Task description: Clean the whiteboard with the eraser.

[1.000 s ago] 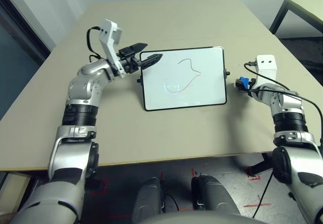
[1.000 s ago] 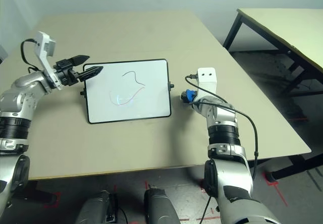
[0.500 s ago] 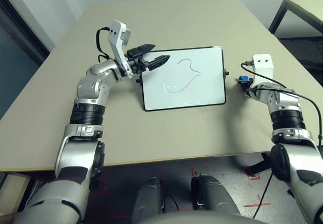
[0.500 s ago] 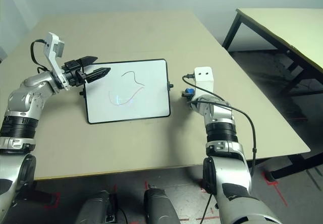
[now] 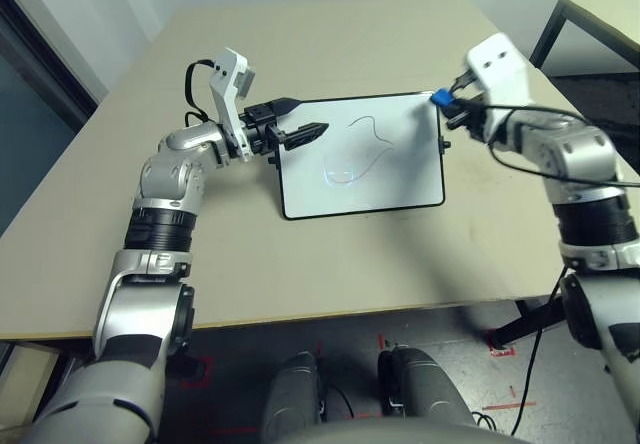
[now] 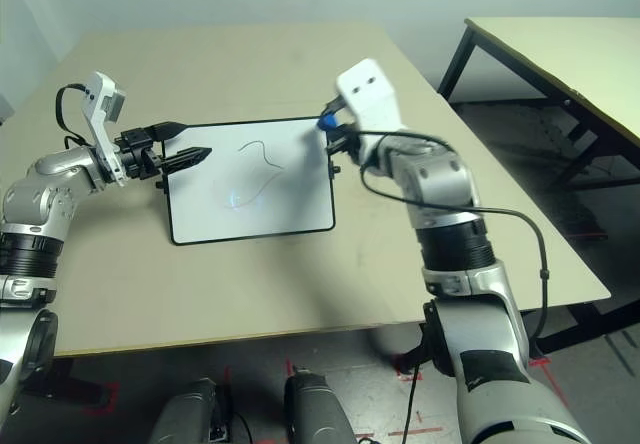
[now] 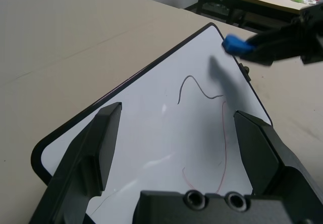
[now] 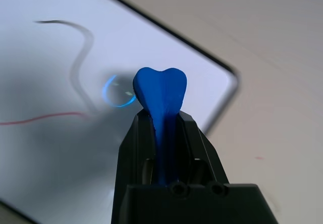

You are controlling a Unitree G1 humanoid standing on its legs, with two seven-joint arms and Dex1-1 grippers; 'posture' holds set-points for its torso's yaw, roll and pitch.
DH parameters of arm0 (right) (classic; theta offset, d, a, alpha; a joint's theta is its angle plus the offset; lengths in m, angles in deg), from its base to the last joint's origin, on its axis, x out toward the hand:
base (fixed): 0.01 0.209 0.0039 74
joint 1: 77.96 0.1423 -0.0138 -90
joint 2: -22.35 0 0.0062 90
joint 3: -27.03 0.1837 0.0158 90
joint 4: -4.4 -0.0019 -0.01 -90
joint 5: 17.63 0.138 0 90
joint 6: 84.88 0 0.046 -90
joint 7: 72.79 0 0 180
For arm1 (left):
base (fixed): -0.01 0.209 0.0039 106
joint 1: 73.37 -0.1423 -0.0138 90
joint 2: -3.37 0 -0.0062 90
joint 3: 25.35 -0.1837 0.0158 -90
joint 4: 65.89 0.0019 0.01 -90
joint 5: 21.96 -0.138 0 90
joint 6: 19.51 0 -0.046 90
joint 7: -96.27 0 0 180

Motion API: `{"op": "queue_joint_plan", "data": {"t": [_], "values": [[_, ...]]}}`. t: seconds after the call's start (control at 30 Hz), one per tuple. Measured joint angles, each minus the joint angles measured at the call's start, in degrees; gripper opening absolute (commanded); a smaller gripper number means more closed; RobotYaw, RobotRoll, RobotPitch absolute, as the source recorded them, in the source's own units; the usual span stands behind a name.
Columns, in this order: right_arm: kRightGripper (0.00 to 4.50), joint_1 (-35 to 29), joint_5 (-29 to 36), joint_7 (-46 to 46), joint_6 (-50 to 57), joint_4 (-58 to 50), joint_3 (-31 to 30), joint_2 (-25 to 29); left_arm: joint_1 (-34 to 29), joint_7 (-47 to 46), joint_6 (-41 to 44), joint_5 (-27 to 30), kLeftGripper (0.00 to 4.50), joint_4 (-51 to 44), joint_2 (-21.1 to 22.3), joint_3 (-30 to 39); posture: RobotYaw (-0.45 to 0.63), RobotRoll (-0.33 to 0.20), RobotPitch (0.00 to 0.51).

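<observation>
The right tool (image 8: 160,156) grips the blue eraser (image 8: 160,90) over the whiteboard's (image 5: 362,189) far right corner, perhaps not touching it; the left tool (image 7: 174,148) stands wide. Wiping seems about to begin: next, lower the eraser onto the marker lines (image 7: 224,143).

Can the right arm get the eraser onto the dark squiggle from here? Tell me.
Probably yes: the right gripper grips the eraser above the whiteboard, and nothing visible blocks its way to the squiggle.
</observation>
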Motion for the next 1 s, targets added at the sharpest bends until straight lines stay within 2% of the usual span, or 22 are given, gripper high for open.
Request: {"op": "queue_joint_plan", "data": {"t": [0.17,0.37,0.47,0.63,0.73,0.83,1.0], "values": [[0.51,-2.8,-1.8,-1.5,-0.6,0.4,-4.4,-1.0,-2.4,-0.5,2.4,0.1,4.5,-4.1,0.5,0.0,-0.06,0.0,0.07],[0.51,-7.6,-2.0,-3.6,3.8,-5.3,-8.1,-0.9,-3.6,-1.3,4.9,0.5,4.5,-8.0,0.9,0.2,-0.05,0.0,0.072],[0.51,-6.5,-2.8,-3.2,3.0,-3.2,-8.0,-1.0,-3.9,-1.6,5.5,0.5,4.5,-8.4,0.9,0.3,-0.05,0.0,0.069],[0.51,0.2,-5.1,1.4,-2.2,5.5,-3.3,-2.3,-4.2,-1.9,5.9,0.5,4.5,-9.0,1.1,0.5,-0.05,0.0,0.065],[0.51,0.9,-5.6,1.8,-3.3,6.6,-2.1,-2.6,-4.4,-2.1,6.0,0.6,4.5,-9.0,1.1,0.5,-0.05,0.0,0.067],[0.51,-1.5,-5.6,-0.5,-1.2,3.3,-3.7,-2.8,-4.6,-2.2,6.1,0.7,4.5,-9.3,1.0,0.5,-0.05,0.0,0.072],[0.49,-7.3,-4.7,-4.6,6.6,-8.3,-8.7,-2.3,-4.8,-2.5,6.6,1.2,4.5,-9.9,0.9,0.6,-0.05,0.0,0.079]]}}
